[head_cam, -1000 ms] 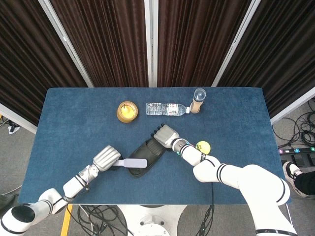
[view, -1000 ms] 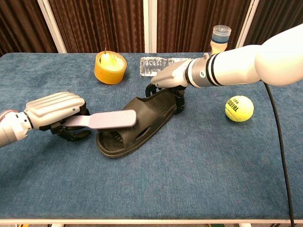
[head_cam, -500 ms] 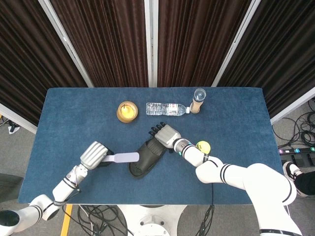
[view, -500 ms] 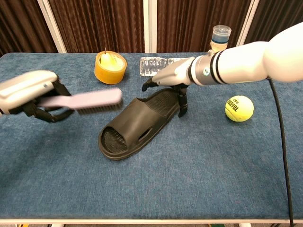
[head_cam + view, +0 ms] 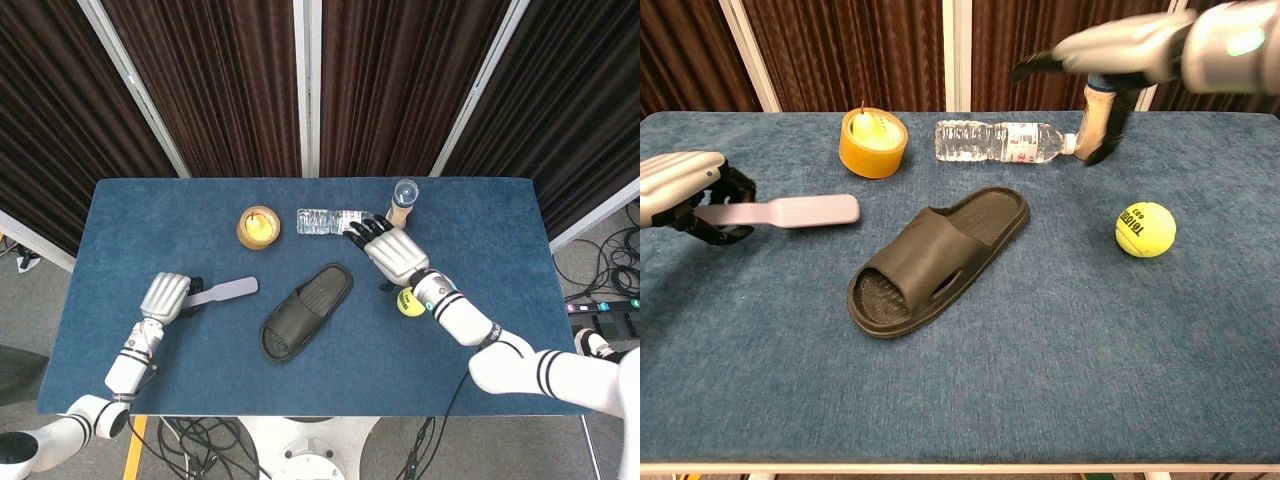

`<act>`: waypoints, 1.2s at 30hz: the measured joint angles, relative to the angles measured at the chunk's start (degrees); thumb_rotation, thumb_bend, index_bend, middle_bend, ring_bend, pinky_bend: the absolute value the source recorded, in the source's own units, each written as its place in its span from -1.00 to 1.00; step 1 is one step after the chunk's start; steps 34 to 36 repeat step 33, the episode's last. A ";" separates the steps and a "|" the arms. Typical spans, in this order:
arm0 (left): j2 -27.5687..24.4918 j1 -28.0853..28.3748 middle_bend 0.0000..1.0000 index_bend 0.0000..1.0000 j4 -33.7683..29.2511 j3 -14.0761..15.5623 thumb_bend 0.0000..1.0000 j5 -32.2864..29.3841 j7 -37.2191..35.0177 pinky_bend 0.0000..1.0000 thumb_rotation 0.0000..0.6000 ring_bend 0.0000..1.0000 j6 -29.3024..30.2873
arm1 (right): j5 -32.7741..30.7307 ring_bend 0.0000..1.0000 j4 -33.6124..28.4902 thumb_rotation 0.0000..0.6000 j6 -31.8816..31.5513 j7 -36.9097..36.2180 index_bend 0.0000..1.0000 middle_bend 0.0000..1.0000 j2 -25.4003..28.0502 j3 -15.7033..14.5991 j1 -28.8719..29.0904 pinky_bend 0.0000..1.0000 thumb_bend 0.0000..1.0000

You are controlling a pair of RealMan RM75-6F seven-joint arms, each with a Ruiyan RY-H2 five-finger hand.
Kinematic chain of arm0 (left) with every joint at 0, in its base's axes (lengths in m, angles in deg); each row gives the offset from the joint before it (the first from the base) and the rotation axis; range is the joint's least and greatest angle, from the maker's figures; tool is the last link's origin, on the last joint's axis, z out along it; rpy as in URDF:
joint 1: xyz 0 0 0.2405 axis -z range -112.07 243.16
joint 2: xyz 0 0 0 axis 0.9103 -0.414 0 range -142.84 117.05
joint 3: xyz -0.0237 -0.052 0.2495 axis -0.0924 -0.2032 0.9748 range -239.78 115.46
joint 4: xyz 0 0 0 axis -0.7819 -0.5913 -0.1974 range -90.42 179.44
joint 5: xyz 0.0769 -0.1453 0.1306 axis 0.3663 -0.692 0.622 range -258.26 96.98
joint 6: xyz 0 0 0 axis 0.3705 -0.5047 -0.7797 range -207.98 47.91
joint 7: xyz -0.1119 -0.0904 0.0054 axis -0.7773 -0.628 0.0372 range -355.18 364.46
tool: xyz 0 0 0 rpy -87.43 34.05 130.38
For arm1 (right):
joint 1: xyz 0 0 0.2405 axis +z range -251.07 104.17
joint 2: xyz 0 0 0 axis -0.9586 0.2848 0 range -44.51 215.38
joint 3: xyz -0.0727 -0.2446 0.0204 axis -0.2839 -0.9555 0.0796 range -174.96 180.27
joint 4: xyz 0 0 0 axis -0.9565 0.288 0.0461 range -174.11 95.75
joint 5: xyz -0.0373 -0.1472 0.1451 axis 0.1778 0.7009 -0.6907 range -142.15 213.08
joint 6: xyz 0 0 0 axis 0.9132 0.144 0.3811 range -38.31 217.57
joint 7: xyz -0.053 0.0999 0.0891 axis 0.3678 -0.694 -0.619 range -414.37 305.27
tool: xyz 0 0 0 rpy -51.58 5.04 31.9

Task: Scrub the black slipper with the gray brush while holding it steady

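The black slipper (image 5: pixel 305 312) (image 5: pixel 935 258) lies alone on the blue table, toe toward the front left, with neither hand touching it. My left hand (image 5: pixel 165 296) (image 5: pixel 680 187) grips the handle of the gray brush (image 5: pixel 222 291) (image 5: pixel 790 211), which juts out to the right, well left of the slipper and above the cloth. My right hand (image 5: pixel 393 251) (image 5: pixel 1120 50) is raised with fingers spread, holding nothing, up and to the right of the slipper's heel.
A yellow tape roll (image 5: pixel 258 227) (image 5: pixel 872 142), a lying water bottle (image 5: pixel 338 221) (image 5: pixel 1000 141) and an upright capped jar (image 5: pixel 402 204) (image 5: pixel 1100 98) line the far side. A yellow tennis ball (image 5: pixel 410 301) (image 5: pixel 1145 229) rests right of the slipper.
The left hand pulled the brush off the slipper and away to the left. The right hand let go of the slipper's heel, lifted and moved back to the right with fingers spread.
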 measured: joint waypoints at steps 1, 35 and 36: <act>-0.23 -0.04 0.08 -0.16 -0.86 -0.06 -0.46 -0.05 0.75 0.53 1.00 -0.11 0.05 | 0.96 -1.00 -1.31 1.00 -1.28 -0.67 -1.00 -1.00 1.29 -0.02 -1.18 -1.00 -1.00; -28.94 -26.76 -0.64 -0.70 -34.08 2.58 -0.66 -2.83 6.03 -0.42 1.00 -0.74 29.77 | 19.95 -1.00 -4.54 1.00 -46.76 -16.71 -1.00 -0.90 13.16 -7.95 -48.71 -0.99 -0.80; -28.94 -26.76 -0.64 -0.70 -34.08 2.58 -0.66 -2.83 6.03 -0.42 1.00 -0.74 29.77 | 19.95 -1.00 -4.54 1.00 -46.76 -16.71 -1.00 -0.90 13.16 -7.95 -48.71 -0.99 -0.80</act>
